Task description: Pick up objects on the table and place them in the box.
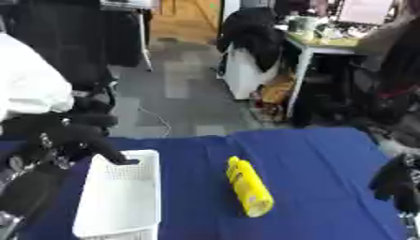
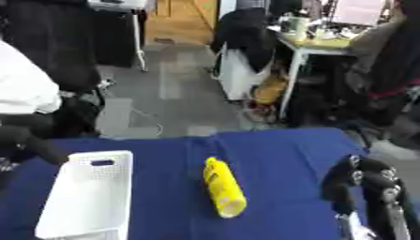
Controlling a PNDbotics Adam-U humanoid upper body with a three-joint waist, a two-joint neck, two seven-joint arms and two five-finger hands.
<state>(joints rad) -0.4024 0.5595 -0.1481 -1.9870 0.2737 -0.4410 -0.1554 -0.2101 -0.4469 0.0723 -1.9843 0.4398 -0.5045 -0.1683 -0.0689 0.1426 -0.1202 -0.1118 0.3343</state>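
Both hands off the bottle, nothing held

Right hand (image 2: 369,187) at the table's (image 1: 320,154) right edge, low in view, fingers curled downward around nothing, well apart from the bottle (image 1: 249,186). Left hand (image 1: 70,140) at the left, above the far left corner of the box (image 1: 123,197); one finger stretches out to the box's far rim by the handle slot, rest of the fingers blurred, so grip state can't be told. Yellow bottle lies on its side on the blue cloth, mid-table, just right of the box, not touching it, lengthwise running near-to-far. White perforated box stands upright on the table's left part
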